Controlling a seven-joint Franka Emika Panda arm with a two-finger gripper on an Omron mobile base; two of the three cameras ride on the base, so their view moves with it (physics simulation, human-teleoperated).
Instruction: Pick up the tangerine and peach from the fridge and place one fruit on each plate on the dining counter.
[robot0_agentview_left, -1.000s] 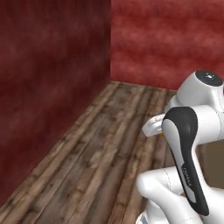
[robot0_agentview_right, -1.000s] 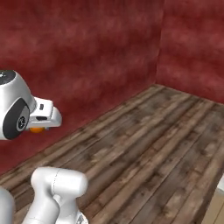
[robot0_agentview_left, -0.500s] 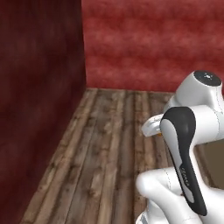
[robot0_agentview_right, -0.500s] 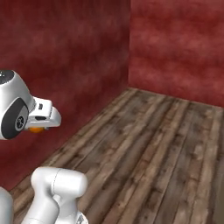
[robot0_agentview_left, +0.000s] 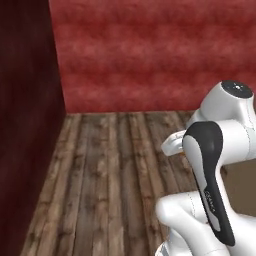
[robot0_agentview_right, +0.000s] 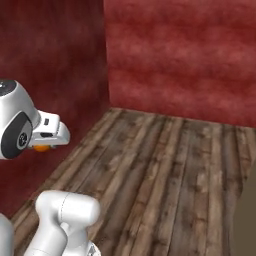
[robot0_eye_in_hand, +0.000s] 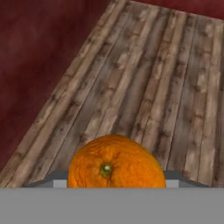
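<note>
The tangerine (robot0_eye_in_hand: 116, 162) is a bright orange ball with a small stem scar, sitting low in the middle of the hand view. My gripper (robot0_agentview_right: 43, 145) is shut on it, and grey finger parts flank the fruit on both sides. In the right base view a sliver of the tangerine (robot0_agentview_right: 41, 148) peeks out under the white hand at the left, held high above the floor. The peach, the fridge, the plates and the dining counter are out of view.
Dark red walls (robot0_agentview_left: 150, 55) meet in a corner ahead. A wooden plank floor (robot0_agentview_right: 165, 170) stretches out below the hand. A tan surface (robot0_agentview_right: 247, 215) enters at the right edge.
The whole picture has slid left in both base views, so the base has turned. The arm keeps its pose with the tangerine in the gripper.
</note>
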